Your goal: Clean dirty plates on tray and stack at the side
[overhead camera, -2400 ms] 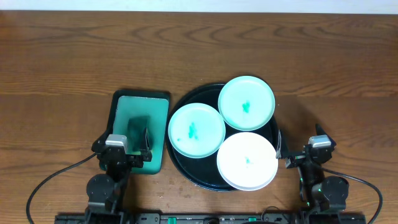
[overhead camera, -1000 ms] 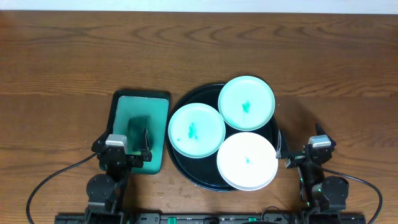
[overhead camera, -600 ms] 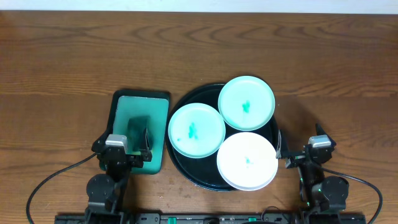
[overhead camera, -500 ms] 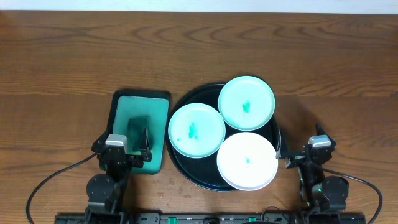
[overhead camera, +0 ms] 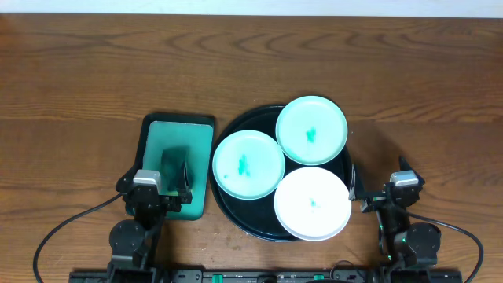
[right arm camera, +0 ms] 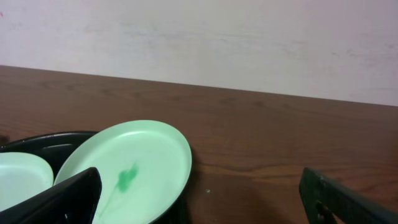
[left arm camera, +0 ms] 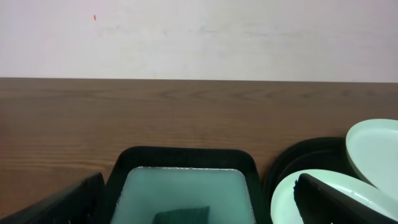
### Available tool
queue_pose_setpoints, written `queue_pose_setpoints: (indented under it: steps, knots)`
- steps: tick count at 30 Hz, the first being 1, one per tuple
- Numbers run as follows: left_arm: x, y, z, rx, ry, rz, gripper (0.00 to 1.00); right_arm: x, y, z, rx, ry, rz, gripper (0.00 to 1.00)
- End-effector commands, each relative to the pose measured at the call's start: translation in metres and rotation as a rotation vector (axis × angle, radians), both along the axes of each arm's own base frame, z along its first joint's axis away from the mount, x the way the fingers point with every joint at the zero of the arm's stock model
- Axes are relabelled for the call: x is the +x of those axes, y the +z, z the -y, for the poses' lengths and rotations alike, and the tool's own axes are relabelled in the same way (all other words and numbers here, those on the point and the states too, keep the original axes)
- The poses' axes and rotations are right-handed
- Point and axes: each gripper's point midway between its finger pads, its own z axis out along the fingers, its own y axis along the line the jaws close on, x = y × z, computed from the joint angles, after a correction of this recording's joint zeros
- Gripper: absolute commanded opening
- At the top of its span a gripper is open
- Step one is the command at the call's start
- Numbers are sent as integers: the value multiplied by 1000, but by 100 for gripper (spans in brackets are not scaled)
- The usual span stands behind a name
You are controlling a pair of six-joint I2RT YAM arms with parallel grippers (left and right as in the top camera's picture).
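Observation:
The round black tray holds three plates, each with a teal smear: a mint green plate at left, a mint green plate at the back and a white plate at the front right. My left gripper is open and empty at the near end of the teal tray. My right gripper is open and empty just right of the black tray. The left wrist view shows the teal tray between open fingers. The right wrist view shows the back mint plate between open fingers.
A teal rectangular tray with a dark green sponge lies left of the black tray; it also shows in the left wrist view. Bare wooden table stretches behind and to both sides. A pale wall stands at the back.

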Motion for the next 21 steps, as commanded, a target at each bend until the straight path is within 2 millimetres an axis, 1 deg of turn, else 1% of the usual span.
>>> queue_pose_setpoints:
  steps: [1, 6, 9, 11, 16, 18, 21]
  knots:
    - [-1, -15, 3, -49, -14, -53, 97, 0, -1, 2, -9, -8, 0, 99]
    - [-1, -20, 6, -94, -26, -84, 97, 0, -2, 2, 95, -16, -20, 99]
    - [-2, -26, 11, -96, -50, -130, 97, 1, 0, 2, 112, -17, -32, 99]
    - [-1, -25, 14, -97, -64, -159, 97, 1, 4, 2, 112, -17, -46, 99]
    - [8, -11, 16, -92, -65, -238, 97, 5, 21, 2, 110, -22, -138, 99]
    - [16, -3, 17, -90, -64, -275, 97, 11, 31, 2, 109, -25, -185, 99]
    - [32, 10, 24, -93, -90, -352, 97, 25, 48, 2, 133, -35, -279, 99]
